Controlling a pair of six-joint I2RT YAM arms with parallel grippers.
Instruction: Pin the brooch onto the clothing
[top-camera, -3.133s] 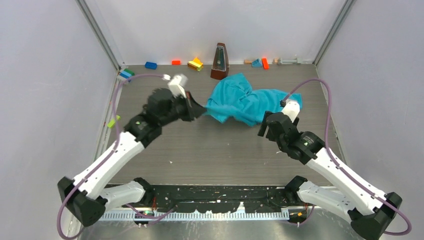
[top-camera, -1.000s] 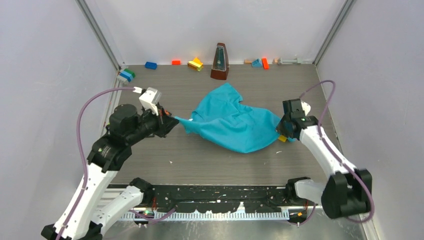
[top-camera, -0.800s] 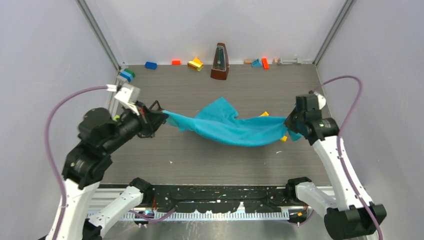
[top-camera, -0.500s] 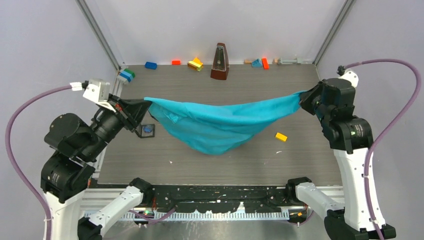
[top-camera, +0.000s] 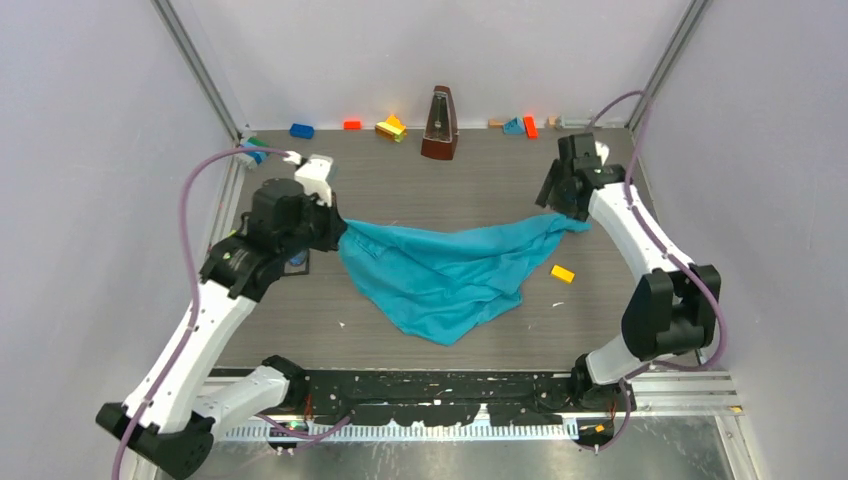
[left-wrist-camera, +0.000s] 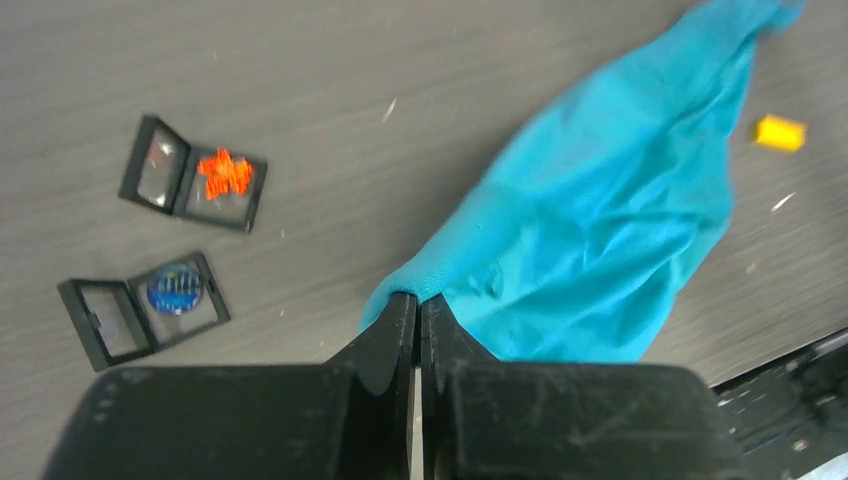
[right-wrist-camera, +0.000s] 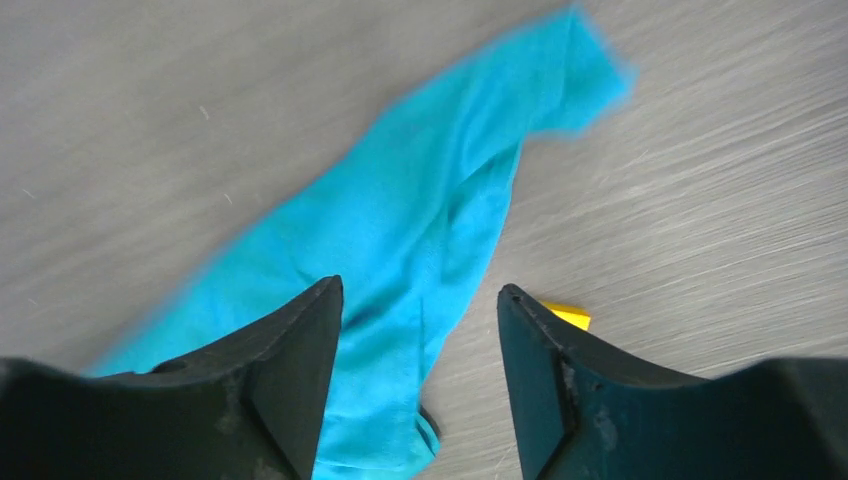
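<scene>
The clothing (top-camera: 440, 275), a teal-blue T-shirt, lies crumpled and stretched across the middle of the table. My left gripper (top-camera: 338, 232) is shut on its left edge, and the fabric bunches at the closed tips (left-wrist-camera: 418, 298). My right gripper (top-camera: 565, 205) hangs open just above the shirt's right corner, with nothing between its fingers (right-wrist-camera: 420, 292) and the clothing (right-wrist-camera: 420, 230) below them. Two small open black cases lie left of the shirt. One holds an orange star-shaped brooch (left-wrist-camera: 222, 172), the other a round blue brooch (left-wrist-camera: 175, 288).
A yellow brick (top-camera: 563, 273) lies right of the shirt, near my right gripper (right-wrist-camera: 565, 313). A brown metronome (top-camera: 439, 122) stands at the back wall among coloured toy bricks (top-camera: 390, 127). More bricks (top-camera: 255, 148) sit at the back left corner.
Half a second ago the shirt hung stretched in the air between both grippers. It has dropped onto the table, the right gripper has let go and opened, and the left still holds on.
</scene>
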